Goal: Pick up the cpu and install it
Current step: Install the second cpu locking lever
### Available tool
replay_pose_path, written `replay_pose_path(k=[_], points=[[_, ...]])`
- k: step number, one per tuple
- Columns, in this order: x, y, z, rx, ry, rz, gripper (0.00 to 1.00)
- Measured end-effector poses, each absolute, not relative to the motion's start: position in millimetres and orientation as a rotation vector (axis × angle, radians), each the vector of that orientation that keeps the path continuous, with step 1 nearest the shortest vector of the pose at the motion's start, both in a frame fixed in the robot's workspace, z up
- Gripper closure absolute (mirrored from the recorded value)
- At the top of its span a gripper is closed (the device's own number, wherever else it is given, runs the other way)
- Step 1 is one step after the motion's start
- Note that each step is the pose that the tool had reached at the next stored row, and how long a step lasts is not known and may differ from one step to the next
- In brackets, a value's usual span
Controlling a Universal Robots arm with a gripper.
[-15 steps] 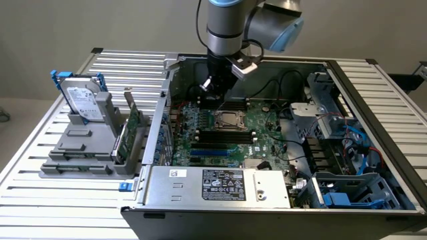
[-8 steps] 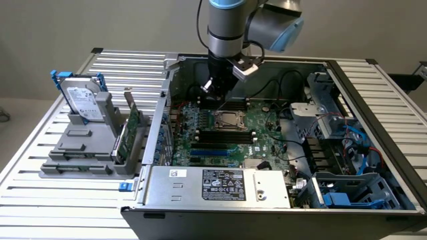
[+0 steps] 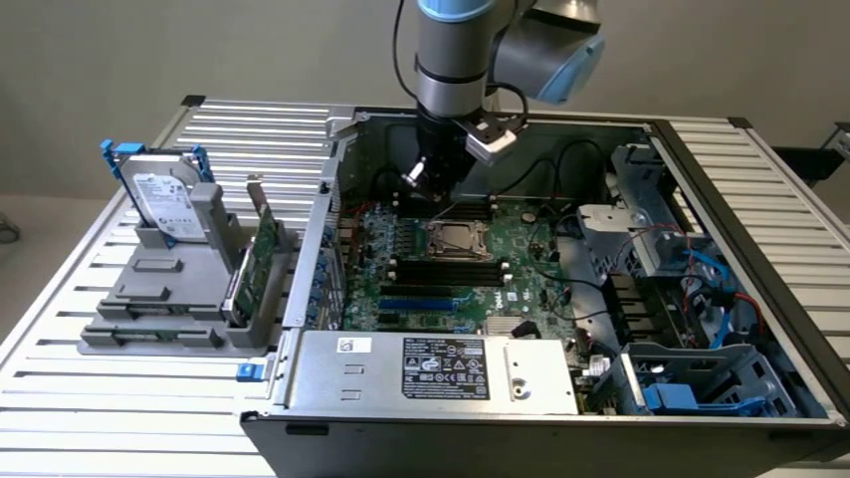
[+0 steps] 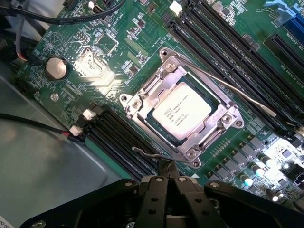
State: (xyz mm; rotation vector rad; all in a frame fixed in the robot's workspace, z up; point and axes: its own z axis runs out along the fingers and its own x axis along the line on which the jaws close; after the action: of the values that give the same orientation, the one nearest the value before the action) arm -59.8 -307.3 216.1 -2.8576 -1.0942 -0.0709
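The cpu [image 4: 182, 110] is a silvery-white square chip lying flat inside the motherboard socket [image 4: 142, 97], with the metal frame closed around its edges. In the exterior view the socket [image 3: 456, 237] sits mid-board inside the open computer case. My gripper [image 4: 167, 167] is shut with nothing between its fingers. Its tips hover just beside the socket's edge, close to the thin wire lever [image 4: 147, 153]. From outside, the gripper [image 3: 429, 187] hangs just behind the socket, over the board.
Black memory slots [image 4: 223, 42] flank the socket on both sides, and a coin battery [image 4: 56, 68] lies nearby. A hard drive [image 3: 170, 204] stands in a grey holder on the exterior view's left. The power supply [image 3: 439, 368] and a drive cage with blue cables [image 3: 691, 289] border the board.
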Motion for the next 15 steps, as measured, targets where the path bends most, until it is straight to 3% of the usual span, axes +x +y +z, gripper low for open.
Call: replay_pose_path(k=[15], points=[[-52.7, -307.7, 210.8, -2.848, -1.117, -0.070, 0.89]])
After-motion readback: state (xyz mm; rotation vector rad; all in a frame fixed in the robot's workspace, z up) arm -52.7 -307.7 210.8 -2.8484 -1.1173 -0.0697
